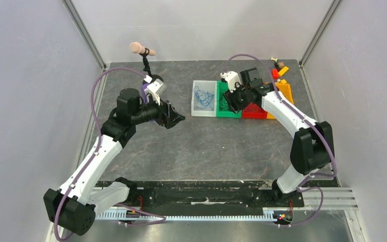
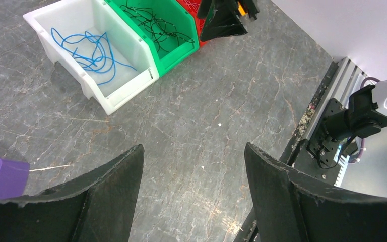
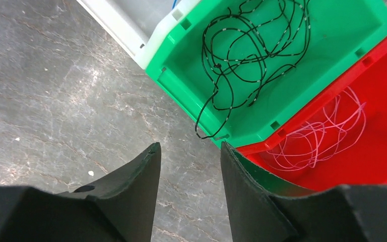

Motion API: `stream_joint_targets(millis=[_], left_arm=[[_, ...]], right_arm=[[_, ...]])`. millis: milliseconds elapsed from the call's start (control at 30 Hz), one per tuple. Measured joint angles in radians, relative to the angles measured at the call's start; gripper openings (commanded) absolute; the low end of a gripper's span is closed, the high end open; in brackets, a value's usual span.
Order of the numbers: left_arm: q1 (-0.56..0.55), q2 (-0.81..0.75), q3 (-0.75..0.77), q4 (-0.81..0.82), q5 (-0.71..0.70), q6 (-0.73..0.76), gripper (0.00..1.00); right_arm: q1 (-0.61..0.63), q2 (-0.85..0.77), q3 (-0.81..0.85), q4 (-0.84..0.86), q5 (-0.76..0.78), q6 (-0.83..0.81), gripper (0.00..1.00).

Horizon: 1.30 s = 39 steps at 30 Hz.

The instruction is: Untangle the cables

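From my station I see the bench [image 1: 201,151] as a dark grey slab veined like marble, with a row of moulded plastic bins touching side by side at its far side. The white bin [image 1: 195,101] holds a thin blue cable [image 1: 201,97] in loose, springy loops. The green bin [image 3: 342,30] next to it holds a thin black cable [image 3: 252,55], tangled in overlapping curls and marked with small pale bands along its length. One strand droops over the bin's near rim. The red bin [image 3: 383,146] carries a clump of very fine pale pink cable [image 3: 322,136], and a yellow bin [image 1: 285,91] closes the row. The right gripper [image 3: 189,146] has matt black wedge-shaped fingers with rough edges. They stand apart with a moderate gap and nothing but bench between them. It hangs just short of the green bin's near corner, so the drooping black strand lies just beyond the fingertips, apart from them. The left gripper [image 2: 194,151] is spread wide and empty over bare bench, well away from the bins. From its wrist camera the blue cable [image 2: 88,50] lies far ahead and to the left.
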Motion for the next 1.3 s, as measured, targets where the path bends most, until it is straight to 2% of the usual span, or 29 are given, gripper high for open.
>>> stream_joint_targets(millis=[200,300,367,400,967,1133,1300], left_arm=[[0.0,0.0,-0.002,0.001,0.0,0.0,0.8],[0.0,0.0,-0.003,0.0,0.0,0.0,0.8],[0.0,0.0,-0.003,0.001,0.0,0.0,0.79],[0.0,0.0,-0.003,0.001,0.0,0.0,0.79],[0.003,0.029,-0.036,0.019,0.001,0.0,0.79],[0.003,0.042,-0.036,0.022,0.001,0.0,0.83],[0.003,0.083,-0.005,-0.022,-0.003,0.019,0.84]], right_arm=[[0.0,0.079,-0.001,0.01,0.023,-0.008,0.41],[0.0,0.113,-0.001,0.026,0.031,-0.011,0.22],[0.0,0.134,0.0,0.038,0.034,-0.012,0.03],[0.0,0.147,0.0,0.046,0.037,-0.011,0.0],[0.0,0.391,0.077,0.311,0.128,0.015,0.0],[0.0,0.402,0.077,0.317,0.117,0.02,0.28],[0.0,0.325,0.073,0.292,0.08,0.04,0.56]])
